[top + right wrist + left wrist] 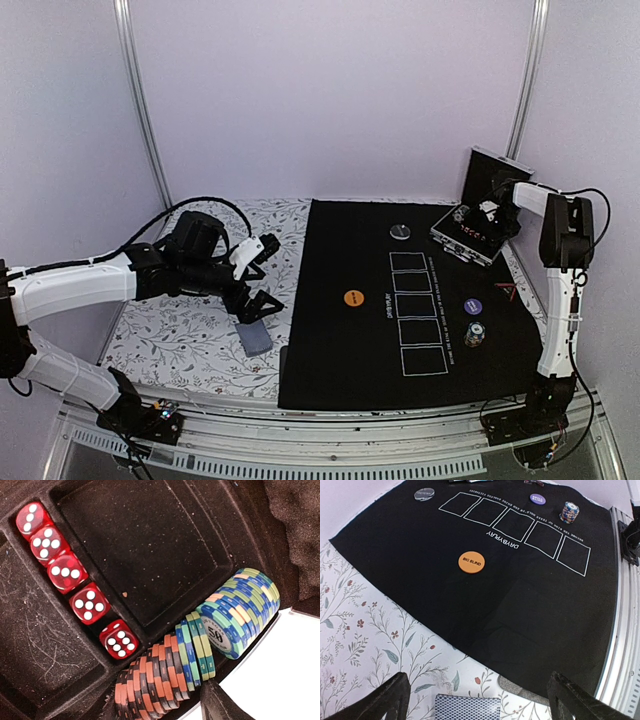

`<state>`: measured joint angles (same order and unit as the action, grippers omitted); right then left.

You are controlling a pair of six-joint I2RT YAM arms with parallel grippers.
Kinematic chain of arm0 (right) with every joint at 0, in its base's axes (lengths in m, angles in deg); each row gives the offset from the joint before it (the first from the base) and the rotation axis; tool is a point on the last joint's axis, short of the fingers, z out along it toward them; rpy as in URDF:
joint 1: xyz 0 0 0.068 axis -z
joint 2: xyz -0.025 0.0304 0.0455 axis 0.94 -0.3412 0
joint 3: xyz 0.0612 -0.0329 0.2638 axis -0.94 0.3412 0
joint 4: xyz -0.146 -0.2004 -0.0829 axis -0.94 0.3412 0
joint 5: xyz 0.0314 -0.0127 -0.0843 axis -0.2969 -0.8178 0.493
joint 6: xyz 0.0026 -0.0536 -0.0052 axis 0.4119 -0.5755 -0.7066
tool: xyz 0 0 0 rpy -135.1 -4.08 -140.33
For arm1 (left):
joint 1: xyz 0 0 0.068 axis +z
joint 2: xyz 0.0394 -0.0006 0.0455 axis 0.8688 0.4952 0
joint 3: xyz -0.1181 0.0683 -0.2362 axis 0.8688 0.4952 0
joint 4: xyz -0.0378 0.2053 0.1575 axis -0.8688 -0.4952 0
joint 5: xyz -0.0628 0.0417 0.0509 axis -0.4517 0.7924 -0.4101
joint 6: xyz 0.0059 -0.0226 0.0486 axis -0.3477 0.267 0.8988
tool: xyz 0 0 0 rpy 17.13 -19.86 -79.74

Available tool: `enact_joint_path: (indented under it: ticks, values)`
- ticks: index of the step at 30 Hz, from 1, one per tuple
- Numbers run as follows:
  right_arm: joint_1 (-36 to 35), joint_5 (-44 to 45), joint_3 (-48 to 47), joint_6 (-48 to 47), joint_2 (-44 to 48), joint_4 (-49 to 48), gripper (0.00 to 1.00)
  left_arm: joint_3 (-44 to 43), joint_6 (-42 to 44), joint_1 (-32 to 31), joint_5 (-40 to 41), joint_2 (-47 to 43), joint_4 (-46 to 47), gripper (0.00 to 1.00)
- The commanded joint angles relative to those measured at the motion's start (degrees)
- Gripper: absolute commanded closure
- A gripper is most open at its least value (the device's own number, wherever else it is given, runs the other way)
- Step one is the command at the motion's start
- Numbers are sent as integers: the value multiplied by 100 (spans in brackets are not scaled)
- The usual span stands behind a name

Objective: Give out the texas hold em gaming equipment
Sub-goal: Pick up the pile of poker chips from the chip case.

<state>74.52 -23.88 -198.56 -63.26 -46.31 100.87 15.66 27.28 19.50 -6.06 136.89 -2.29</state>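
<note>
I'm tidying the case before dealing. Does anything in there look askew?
Yes: the poker chips in the case lean unevenly in their slot, and a gap splits the green-blue ones. The red dice sit in a row.

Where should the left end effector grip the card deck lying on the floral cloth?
Across the card deck by two opposite edges, coming straight down from above: it lies flat and thin on the floral cloth, so only its edges offer purchase. The open left end effector hangs over it, fingers either side.
</note>
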Motion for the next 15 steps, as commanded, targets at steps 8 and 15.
enact_joint_path:
  ticks: [8,15]
  values:
    - [47,-780,-195,-60,-105,-278,51,-27,-22,103,-61,33,48,2]
    - [-142,576,114,-442,-105,-687,51,-23,-26,120,-99,58,48,2]
